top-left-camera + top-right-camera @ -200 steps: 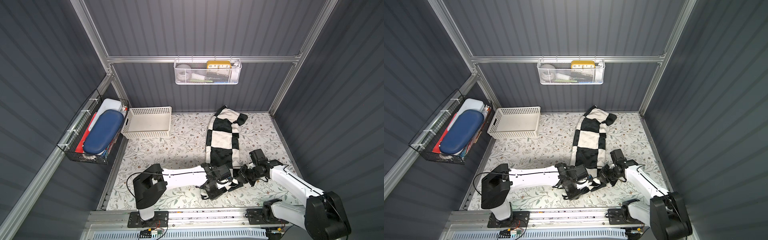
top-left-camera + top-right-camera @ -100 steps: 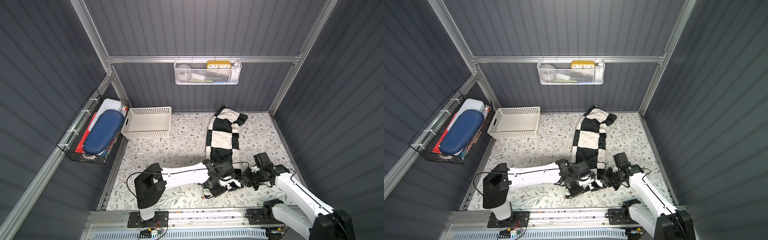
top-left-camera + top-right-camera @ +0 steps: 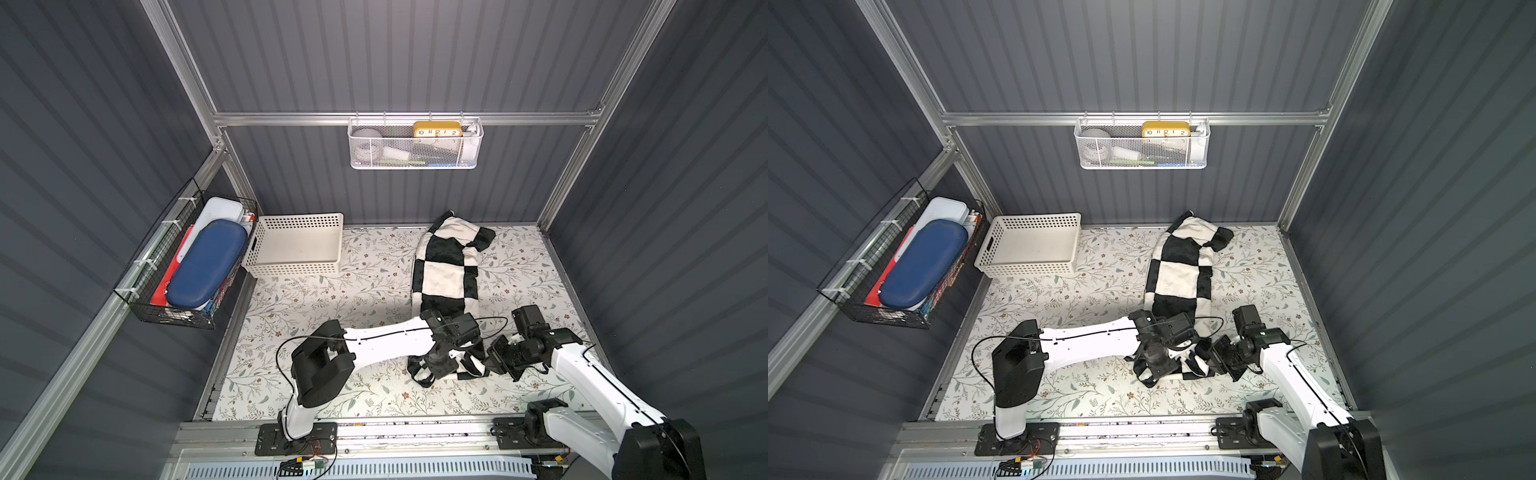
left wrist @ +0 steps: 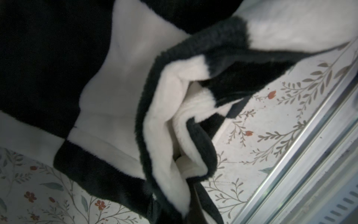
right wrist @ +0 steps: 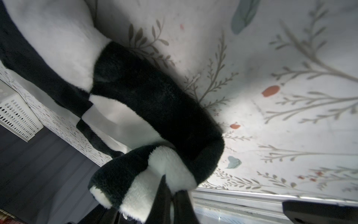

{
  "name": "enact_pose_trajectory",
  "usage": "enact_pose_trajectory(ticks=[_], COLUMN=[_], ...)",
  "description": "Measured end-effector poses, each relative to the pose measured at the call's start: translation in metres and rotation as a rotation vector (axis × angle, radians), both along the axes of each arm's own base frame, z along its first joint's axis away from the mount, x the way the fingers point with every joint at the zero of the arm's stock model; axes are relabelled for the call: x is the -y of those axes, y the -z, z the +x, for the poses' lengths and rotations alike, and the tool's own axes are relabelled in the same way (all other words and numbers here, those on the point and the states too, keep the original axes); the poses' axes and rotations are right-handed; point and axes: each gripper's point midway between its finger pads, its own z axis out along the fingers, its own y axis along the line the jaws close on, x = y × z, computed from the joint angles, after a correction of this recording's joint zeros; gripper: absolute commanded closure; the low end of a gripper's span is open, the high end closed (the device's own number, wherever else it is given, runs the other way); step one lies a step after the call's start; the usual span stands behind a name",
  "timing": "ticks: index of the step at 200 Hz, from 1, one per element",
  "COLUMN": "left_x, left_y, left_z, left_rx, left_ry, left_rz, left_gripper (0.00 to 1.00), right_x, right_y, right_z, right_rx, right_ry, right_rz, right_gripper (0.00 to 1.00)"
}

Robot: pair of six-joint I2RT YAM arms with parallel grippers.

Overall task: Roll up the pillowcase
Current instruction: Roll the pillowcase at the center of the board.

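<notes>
On table covering (image 3: 332, 299), right of centre: pillowcase (image 3: 446, 266), laid lengthwise back to front, far end up against back wall, near end bunched short of front rail (image 3: 415, 430). At that near end: left gripper (image 3: 440, 370) on top of the bunch, right gripper (image 3: 487, 362) just beside it on the right, at the cloth edge. Back-left corner of table: perforated basket (image 3: 297, 270), well apart from pillowcase. Left of that, hung on side wall: wire rack (image 3: 174, 316) with padded case (image 3: 205, 264) lying in it. Above table on back wall: mesh basket (image 3: 415, 156), clock (image 3: 437, 129) inside, toward its right end.
</notes>
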Motion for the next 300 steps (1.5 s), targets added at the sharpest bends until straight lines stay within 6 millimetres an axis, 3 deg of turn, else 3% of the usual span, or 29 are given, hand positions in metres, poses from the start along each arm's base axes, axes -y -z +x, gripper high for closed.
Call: enact_pose_trajectory(ticks=[20,36,90,108,121,131,166,194,202,218,232,253,300], left_x=[-0.004,-0.007,-0.011,-0.009,-0.007,-0.005,-0.004,-0.006,-0.005,-0.003,-0.008,-0.014,-0.043], left_y=[0.000,0.000,-0.005,-0.008,-0.006,-0.002,0.013,-0.002,-0.011,-0.033,-0.048,-0.061,-0.047], left_z=[0.006,0.010,0.038,0.053,0.064,0.072,0.093,0.115,0.124,0.140,0.145,0.135,0.064], left_rx=[0.022,0.039,0.129,0.168,0.192,0.205,0.256,0.337,0.363,0.413,0.417,0.353,0.063], left_ry=[-0.009,-0.013,-0.051,-0.071,-0.081,-0.089,-0.114,-0.151,-0.172,-0.234,-0.294,-0.378,-0.473], left_rz=[0.016,0.028,0.054,0.049,0.051,0.054,0.080,0.084,0.071,0.029,-0.003,-0.063,-0.147], left_gripper=[0.99,0.75,0.65,0.65,0.65,0.65,0.65,0.63,0.63,0.62,0.72,1.00,1.00], right_x=[0.002,0.002,0.003,0.004,0.005,0.006,0.009,0.015,0.018,0.023,0.025,0.022,-0.025], right_y=[0.000,0.002,0.008,0.007,0.007,0.007,0.004,-0.002,-0.007,-0.024,-0.043,-0.060,-0.045], right_z=[0.003,0.003,0.007,0.011,0.014,0.016,0.027,0.036,0.040,0.047,0.052,0.049,0.015], right_rx=[-0.004,-0.015,-0.043,-0.030,-0.021,-0.015,-0.004,0.019,0.039,0.100,0.180,0.246,0.178], right_ry=[0.007,0.005,0.004,0.013,0.020,0.020,0.037,0.053,0.053,0.053,0.032,-0.011,-0.229], right_rz=[0.007,0.010,0.020,0.023,0.025,0.024,0.024,0.004,-0.011,-0.041,-0.057,-0.060,-0.014], right_gripper=[1.00,1.00,1.00,0.94,0.78,0.77,0.56,0.41,0.44,0.64,1.00,1.00,1.00])
